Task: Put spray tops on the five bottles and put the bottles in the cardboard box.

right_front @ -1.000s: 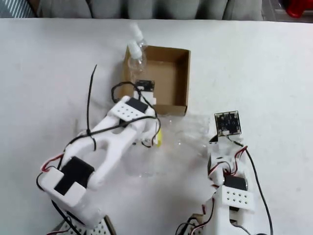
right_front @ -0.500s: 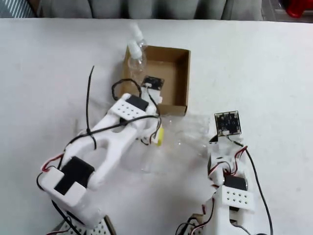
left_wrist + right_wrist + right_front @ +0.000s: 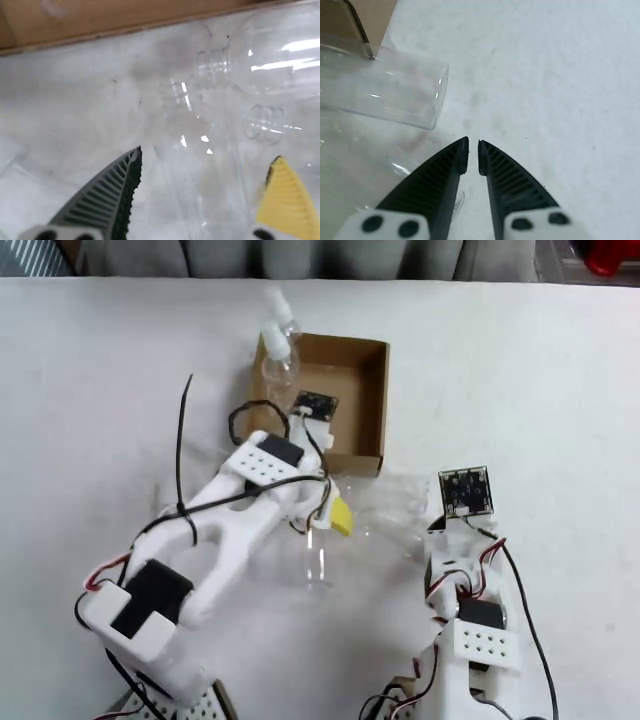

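Left gripper (image 3: pixel 207 155) spread wide astride clear plastic bottle (image 3: pixel 216 202) lying on white worktop (image 3: pixel 520 360), near brown cardboard box (image 3: pixel 377 405). Right gripper (image 3: pixel 473 150) nearly closed, empty.

Cardboard box (image 3: pixel 100 20) cut off at edge, clear bottles (image 3: pixel 270 60) (count unclear) overlapping

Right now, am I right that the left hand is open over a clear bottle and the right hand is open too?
Not quite: the right hand is shut, as the right wrist view shows. The left hand is indeed open over a clear bottle.
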